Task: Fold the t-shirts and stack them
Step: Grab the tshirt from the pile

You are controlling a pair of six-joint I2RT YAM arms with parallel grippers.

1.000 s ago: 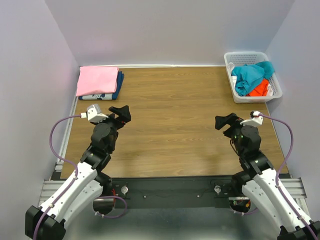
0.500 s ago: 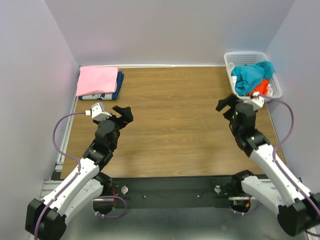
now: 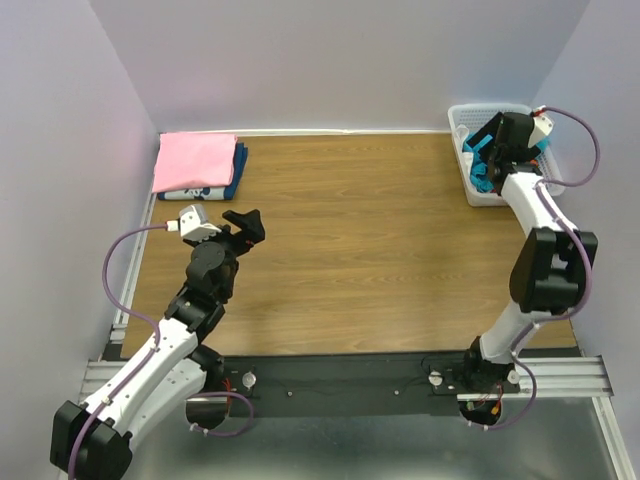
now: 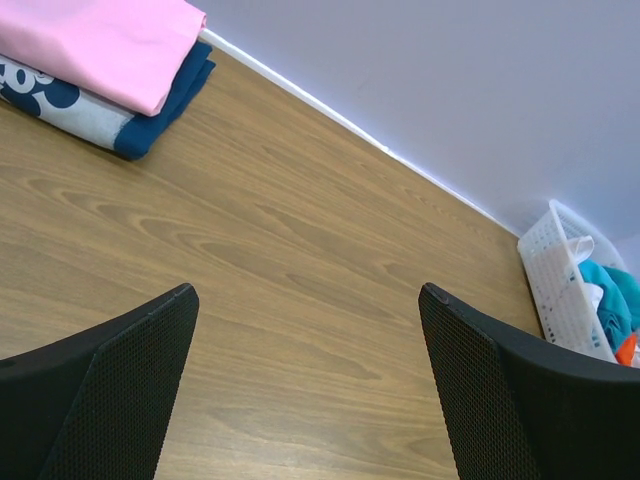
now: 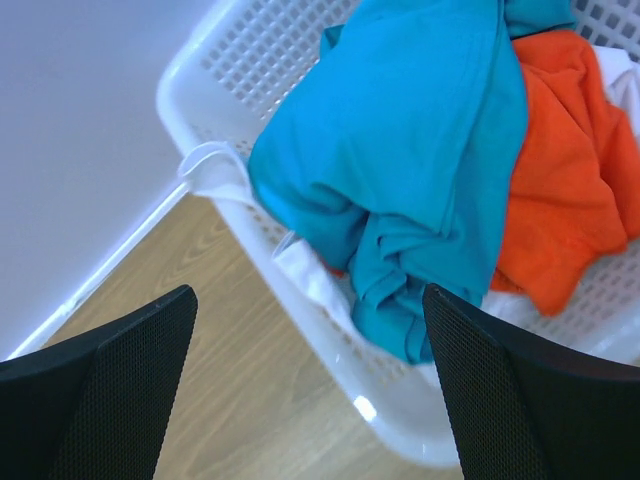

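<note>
Two folded shirts, the pink t-shirt (image 3: pixel 195 160) lying on the dark blue white-printed t-shirt (image 3: pixel 238 170), form a stack at the 10 o'clock corner of the wooden table (image 3: pixel 350 250). Two more, the teal t-shirt (image 5: pixel 420 150) draped partly over the orange-red t-shirt (image 5: pixel 560 200), lie crumpled in the white lattice basket (image 5: pixel 240 60) at 2 o'clock. The right gripper (image 3: pixel 490 140) hangs above the basket, fingers spread wide, pinching nothing. The left gripper (image 3: pixel 243 225) hovers over the wood at about 9 o'clock, likewise spread and empty.

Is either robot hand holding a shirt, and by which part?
Nothing. The left gripper and right gripper are open, the right above the teal shirt.
</note>
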